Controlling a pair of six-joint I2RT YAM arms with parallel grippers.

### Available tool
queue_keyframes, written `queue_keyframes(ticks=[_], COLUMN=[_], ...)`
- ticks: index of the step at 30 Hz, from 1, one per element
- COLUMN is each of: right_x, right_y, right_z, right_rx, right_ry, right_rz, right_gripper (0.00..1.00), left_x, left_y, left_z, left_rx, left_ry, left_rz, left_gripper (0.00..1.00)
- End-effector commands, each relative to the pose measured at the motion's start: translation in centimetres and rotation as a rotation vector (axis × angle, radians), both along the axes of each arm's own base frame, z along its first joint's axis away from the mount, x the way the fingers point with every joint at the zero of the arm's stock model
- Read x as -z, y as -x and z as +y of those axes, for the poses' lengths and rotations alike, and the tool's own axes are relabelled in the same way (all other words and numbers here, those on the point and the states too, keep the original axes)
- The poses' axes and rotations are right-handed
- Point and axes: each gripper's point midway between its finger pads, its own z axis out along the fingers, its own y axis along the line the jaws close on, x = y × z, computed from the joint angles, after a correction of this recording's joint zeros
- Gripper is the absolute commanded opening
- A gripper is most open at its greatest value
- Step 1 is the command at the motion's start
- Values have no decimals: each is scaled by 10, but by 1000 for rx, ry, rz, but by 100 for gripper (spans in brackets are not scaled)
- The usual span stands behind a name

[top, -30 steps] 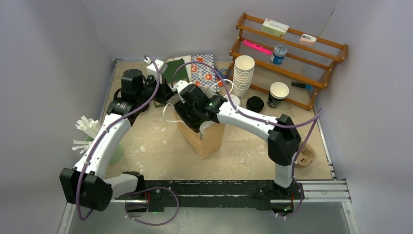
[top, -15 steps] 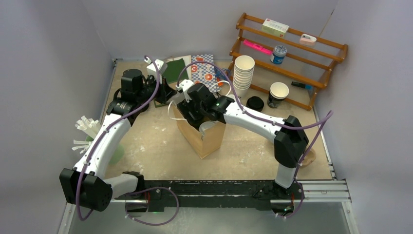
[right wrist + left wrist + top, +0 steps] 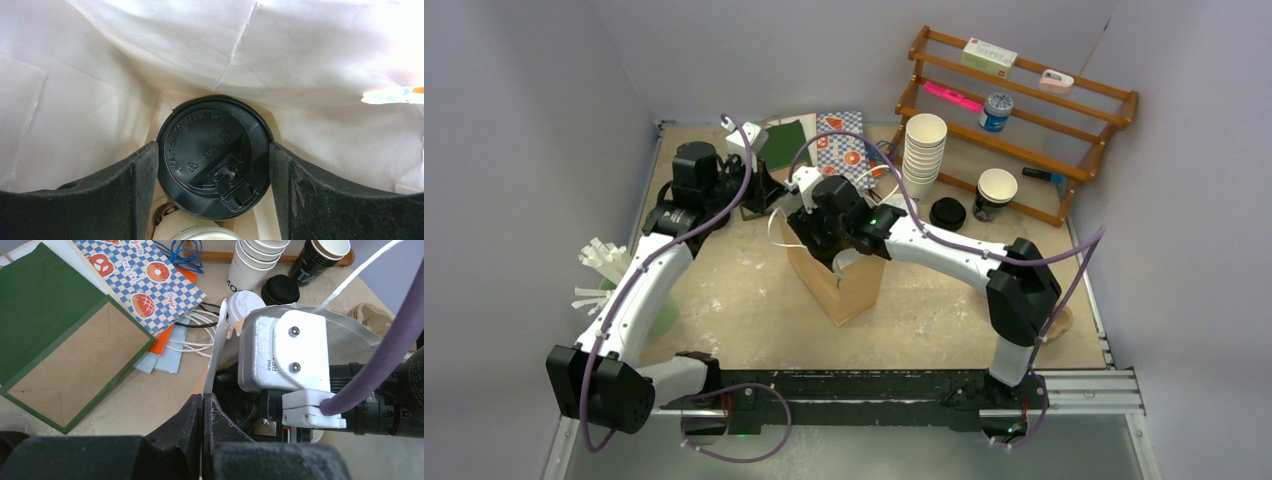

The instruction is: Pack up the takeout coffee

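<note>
A brown paper bag (image 3: 849, 290), white inside (image 3: 150, 60), stands open mid-table. My right gripper (image 3: 214, 148) reaches down into it, its fingers pressed on both sides of a takeout cup with a black lid (image 3: 200, 135), which stands upright. Under that cup, at the bottom edge of the right wrist view, part of a second cup with a pale lid (image 3: 200, 234) shows. In the top view the right gripper (image 3: 829, 238) is sunk in the bag's mouth. My left gripper (image 3: 202, 396) is shut on the bag's white rim (image 3: 217, 345) at its left side.
Behind the bag stand a white-lidded cup (image 3: 245, 302), a black lid (image 3: 947, 212), a stack of white cups (image 3: 923, 155) and a dark lidless cup (image 3: 994, 193). A wooden rack (image 3: 1044, 110) is at back right. Flat paper bags (image 3: 844, 140) lie at the back, white cutlery (image 3: 604, 265) at left.
The right arm's elbow has moved slightly to the right and its gripper has turned slightly in the bag. The left arm has stayed still.
</note>
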Motion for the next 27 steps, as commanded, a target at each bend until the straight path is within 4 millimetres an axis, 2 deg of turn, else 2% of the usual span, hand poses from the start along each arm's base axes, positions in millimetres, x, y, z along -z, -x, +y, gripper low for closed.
queue_keyframes(ticks=[1, 4, 11, 15, 22, 27], right_x=[48, 48, 17, 5, -26, -16], right_y=[34, 38, 27, 24, 13, 17], right_z=[-18, -28, -25, -23, -20, -21], right_rx=[-39, -30, -21, -9, 27, 27], right_ry=[94, 103, 98, 88, 77, 100], right_rz=[158, 153, 93, 81, 48, 85], right_gripper=[49, 49, 53, 77, 97, 98], left_x=[-11, -14, -15, -15, -13, -10], left_y=[4, 2, 1, 2, 3, 3], left_z=[-2, -1, -2, -1, 2, 2], left_rx=[28, 23, 25, 20, 12, 14], left_ry=[0, -4, -3, -4, -19, -23], left_rz=[-40, -48, -51, -49, -40, -32], left_gripper=[0, 0, 0, 0, 12, 21])
